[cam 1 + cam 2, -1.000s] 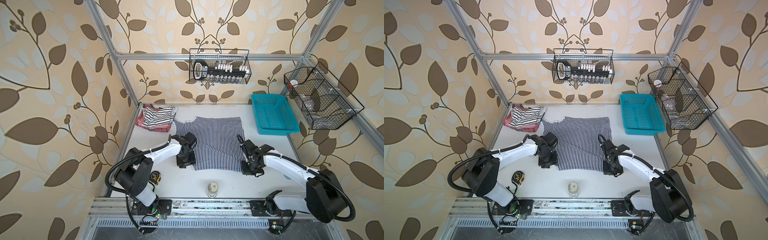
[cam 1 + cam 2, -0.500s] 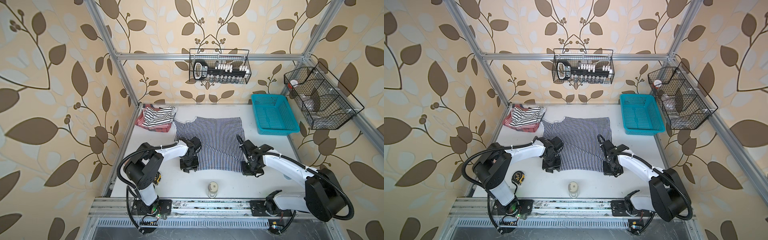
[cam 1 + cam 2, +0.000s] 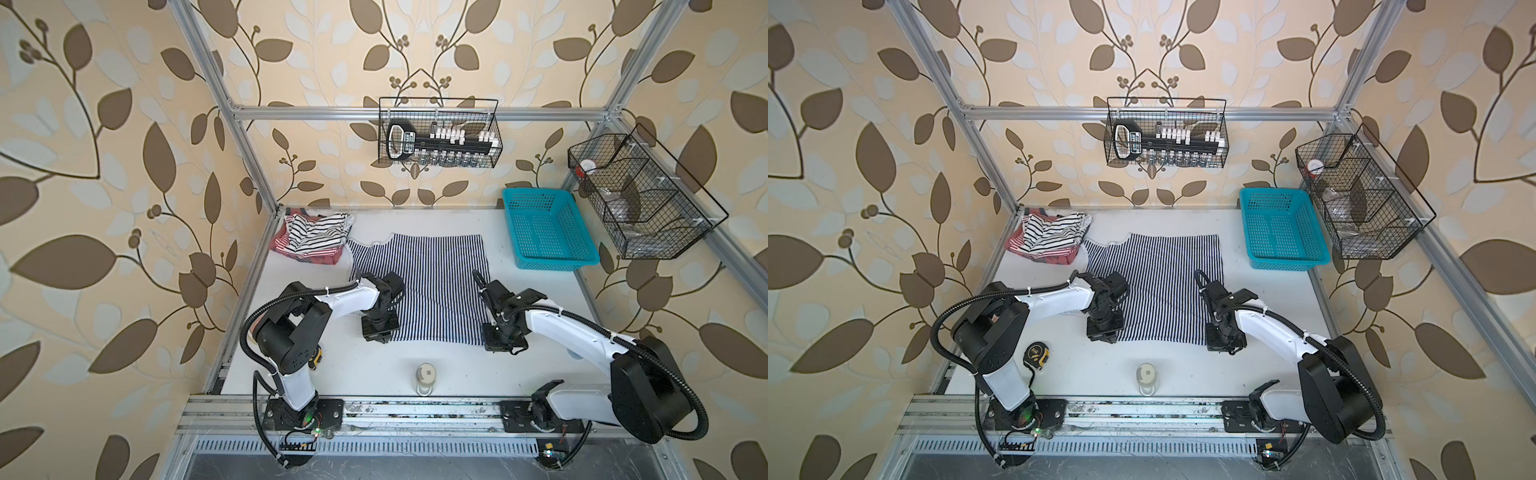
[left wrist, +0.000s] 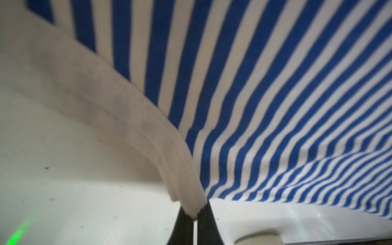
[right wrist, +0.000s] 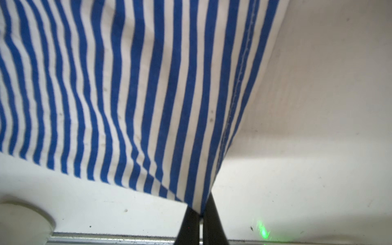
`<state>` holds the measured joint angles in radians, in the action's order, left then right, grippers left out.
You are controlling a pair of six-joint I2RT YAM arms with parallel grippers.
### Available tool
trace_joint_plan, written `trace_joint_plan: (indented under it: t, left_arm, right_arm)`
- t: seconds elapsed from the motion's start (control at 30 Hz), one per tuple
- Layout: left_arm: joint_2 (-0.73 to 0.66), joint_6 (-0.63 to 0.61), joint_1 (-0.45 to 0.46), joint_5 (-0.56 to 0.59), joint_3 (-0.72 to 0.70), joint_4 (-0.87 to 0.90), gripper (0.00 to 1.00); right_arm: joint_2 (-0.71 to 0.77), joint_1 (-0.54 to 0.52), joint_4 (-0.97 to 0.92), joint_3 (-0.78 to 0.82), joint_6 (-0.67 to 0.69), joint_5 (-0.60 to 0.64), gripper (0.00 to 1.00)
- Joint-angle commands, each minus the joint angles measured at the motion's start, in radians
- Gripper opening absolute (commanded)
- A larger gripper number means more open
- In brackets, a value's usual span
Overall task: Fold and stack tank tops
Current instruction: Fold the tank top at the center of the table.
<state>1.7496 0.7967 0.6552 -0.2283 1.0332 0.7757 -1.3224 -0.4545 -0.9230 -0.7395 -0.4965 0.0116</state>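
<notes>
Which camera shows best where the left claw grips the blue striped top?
The left wrist view: the left gripper is shut on the white edge band of the striped top, seen close up. In both top views the gripper's body hides that pinch. The right wrist view shows only the right gripper shut on another corner.
</notes>
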Motion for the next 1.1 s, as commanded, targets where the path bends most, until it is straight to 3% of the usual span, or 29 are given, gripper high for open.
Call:
trace_joint_plan:
  t: [0.0, 0.5, 0.8, 1.07]
  left_arm:
    - [0.025, 0.006, 0.004, 0.031, 0.015, -0.016, 0.00]
    - [-0.146, -0.031, 0.003, 0.091, 0.087, 0.098, 0.00]
    - [-0.098, -0.095, -0.012, 0.124, 0.194, 0.152, 0.00]
    - [0.003, -0.185, -0.069, 0.136, 0.326, 0.200, 0.00]
  right_arm:
    - [0.021, -0.006, -0.049, -0.028, 0.011, 0.010, 0.00]
    - [0.102, -0.007, -0.168, -0.108, 0.044, 0.006, 0.00]
    - [0.033, 0.013, -0.181, -0.186, 0.114, 0.007, 0.00]
    - [-0.071, 0.112, -0.195, -0.272, 0.212, -0.015, 0.00]
